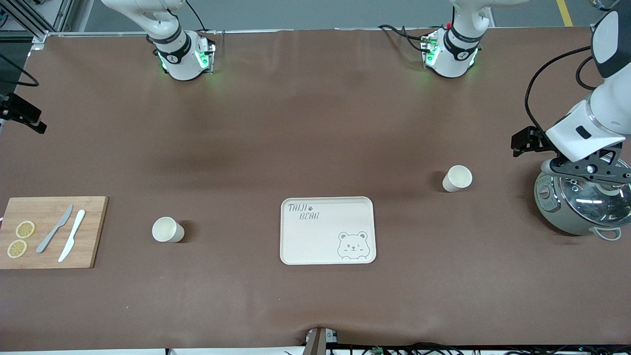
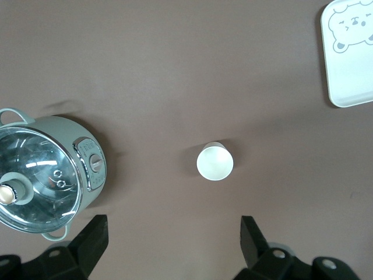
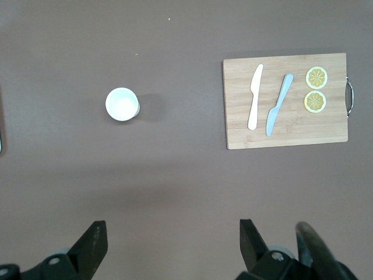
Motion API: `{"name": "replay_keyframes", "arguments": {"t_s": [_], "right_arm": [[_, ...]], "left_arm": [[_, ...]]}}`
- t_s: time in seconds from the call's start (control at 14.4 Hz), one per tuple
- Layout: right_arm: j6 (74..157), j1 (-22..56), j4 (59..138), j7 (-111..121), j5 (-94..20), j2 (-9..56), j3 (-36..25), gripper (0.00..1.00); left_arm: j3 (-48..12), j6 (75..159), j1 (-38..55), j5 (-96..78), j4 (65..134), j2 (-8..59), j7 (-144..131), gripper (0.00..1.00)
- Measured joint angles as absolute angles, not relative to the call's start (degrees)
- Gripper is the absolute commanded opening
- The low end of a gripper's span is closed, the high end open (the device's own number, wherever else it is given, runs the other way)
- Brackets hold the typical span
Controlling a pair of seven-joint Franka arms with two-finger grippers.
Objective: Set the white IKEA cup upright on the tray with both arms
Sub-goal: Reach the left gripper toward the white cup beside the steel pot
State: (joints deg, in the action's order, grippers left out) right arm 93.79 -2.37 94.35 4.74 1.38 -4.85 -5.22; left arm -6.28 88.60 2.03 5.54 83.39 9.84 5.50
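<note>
No cup is grasped yet: both white cups stand upright on the table, one (image 1: 457, 178) toward the left arm's end, the other (image 1: 167, 230) toward the right arm's end, with the empty tray (image 1: 328, 230) between them. The left gripper (image 2: 172, 242) hangs over the pot (image 1: 581, 204) with fingers spread wide, and the right gripper (image 3: 171, 248) hangs open over bare table. Next, I think, each arm must go down over its own cup and close on it.

We logged a robot lab, two bolted arm bases (image 1: 183, 56) on a brown-covered table (image 1: 315, 123), aluminium framing (image 1: 34, 19) at the corner, painted concrete floor, loose cables (image 1: 419, 349) along the edge.
</note>
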Motion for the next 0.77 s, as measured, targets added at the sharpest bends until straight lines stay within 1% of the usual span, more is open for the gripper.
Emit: {"name": "replay_keyframes", "arguments": {"t_s": [0.28, 0.49, 0.56, 0.77], "right_arm": [[93.7, -2.4, 94.3, 4.7, 1.4, -4.4, -5.1, 1.00], [93.8, -2.4, 94.2, 4.7, 1.4, -4.1, -5.0, 1.00], [93.8, -2.4, 94.2, 4.7, 1.4, -4.1, -5.0, 1.00], [93.8, -2.4, 94.1, 4.7, 1.4, -4.1, -5.1, 1.00]], "left_arm": [[-6.3, 89.2, 2.0, 5.5, 83.4, 10.3, 5.4, 1.00], [-6.3, 91.7, 2.0, 4.2, 84.4, 10.8, 5.5, 1.00], [-6.3, 94.3, 2.0, 3.6, 86.4, 10.9, 5.4, 1.00], [-6.4, 106.4, 2.1, 2.9, 96.8, 10.7, 4.1, 1.00]]}}
